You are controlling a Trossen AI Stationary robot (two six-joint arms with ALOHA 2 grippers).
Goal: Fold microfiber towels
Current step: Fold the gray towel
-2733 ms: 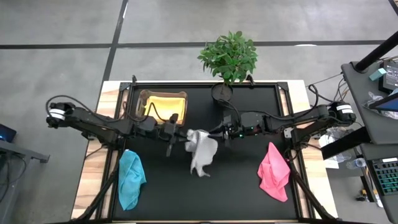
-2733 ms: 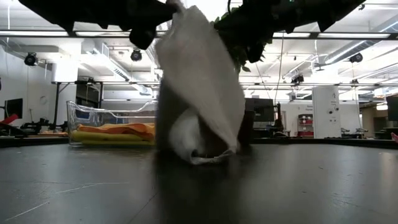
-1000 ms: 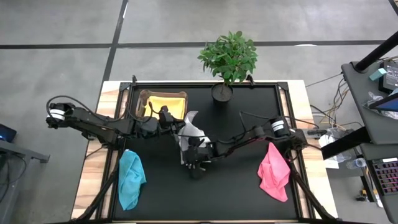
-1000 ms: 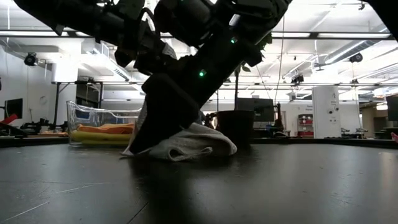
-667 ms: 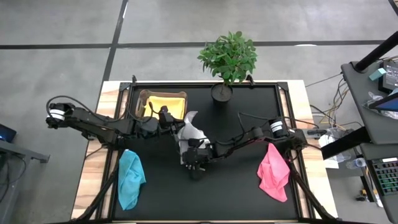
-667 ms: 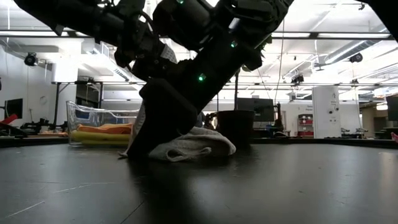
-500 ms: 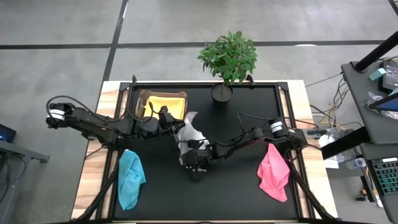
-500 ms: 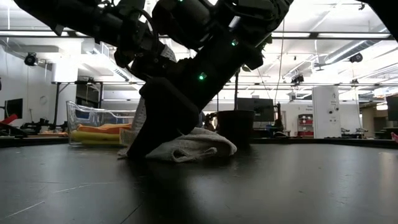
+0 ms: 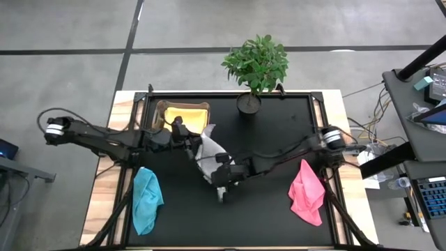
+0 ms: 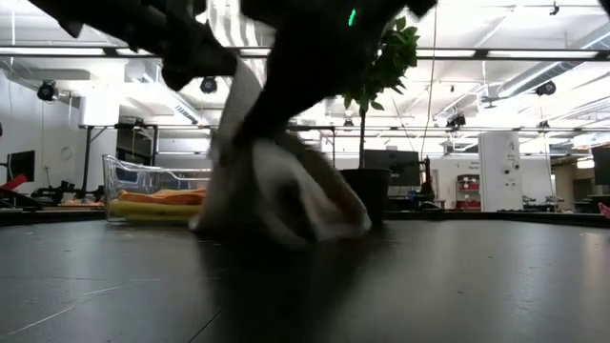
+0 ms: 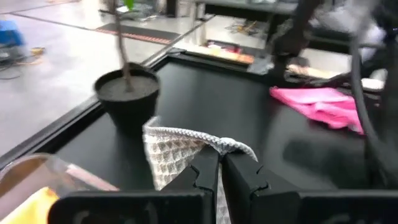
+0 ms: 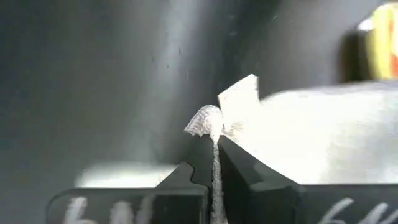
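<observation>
Both pincers pinch the limp white-grey waffle-weave microfiber towel [image 9: 207,151] at its edge, left pincer [image 11: 221,163] at ten o'clock, right pincer [image 12: 214,144] at five: light, floppy cloth, best gripped at corners.

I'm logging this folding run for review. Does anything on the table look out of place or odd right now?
Nothing looks damaged or spilled. The white-grey towel is bunched mid-table, pinched by the left gripper and right gripper. The teal towel and pink towel lie crumpled, unfolded.
</observation>
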